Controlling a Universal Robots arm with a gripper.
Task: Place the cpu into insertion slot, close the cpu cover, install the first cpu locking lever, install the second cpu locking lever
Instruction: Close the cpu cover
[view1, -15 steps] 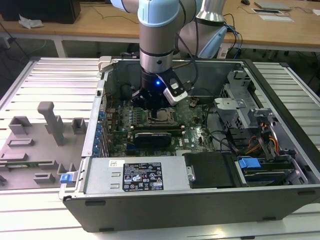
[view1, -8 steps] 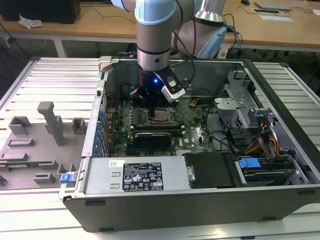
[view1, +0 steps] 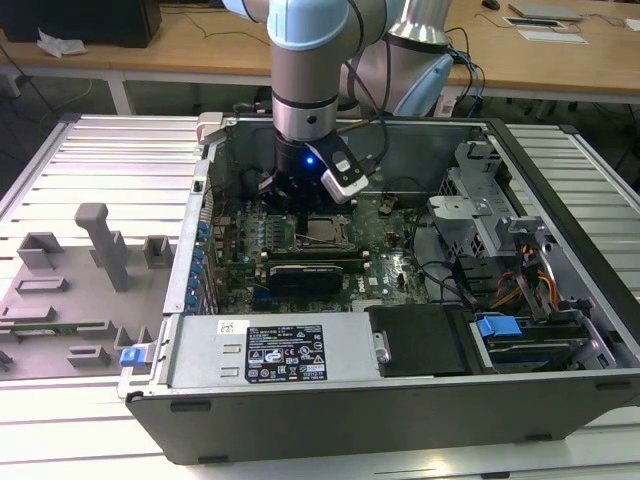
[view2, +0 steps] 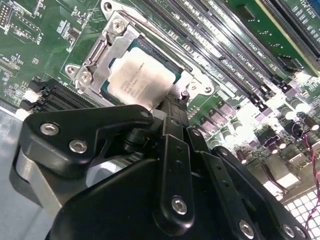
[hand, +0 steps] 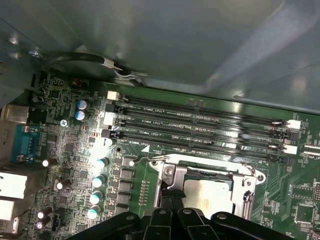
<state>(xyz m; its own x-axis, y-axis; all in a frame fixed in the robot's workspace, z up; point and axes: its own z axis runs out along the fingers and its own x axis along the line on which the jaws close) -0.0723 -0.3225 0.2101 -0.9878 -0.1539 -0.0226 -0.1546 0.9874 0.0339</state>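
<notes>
One open computer case (view1: 400, 415) lies on its side on the slatted metal counter (view1: 90, 150). The arm (view1: 305, 80) comes straight down into it, and its bulk hides a good part of the motherboard (view1: 395, 262) behind it. The gripper (view1: 298, 208) hangs low over the board at the edge of the socket. In both wrist views its jaws look clenched together with nothing between them. Whether the tips touch the metal I cannot tell.

The cpu (view2: 142, 77) lies flat in the insertion slot (hand: 207, 175), silvery face up. The cpu cover (view2: 102, 60) is down around it, its window framing the chip. The gripper's black linkage cuts across one side of the socket in both wrist views, so that edge of cover and slot is hidden.

Four long black memory slots (hand: 200, 130) run just beside the socket, and a row of capacitors (hand: 97, 182) stands near its other side. In the exterior view a long black expansion card (view1: 310, 272) lies near the socket, with a labelled metal box (view1: 285, 350) along the case's front. A blue-tabbed drive (view1: 498, 327) sits at the exterior view's right. Grey fixture blocks (view1: 100, 245) stand on the counter at that view's left, right beside the case.
</notes>
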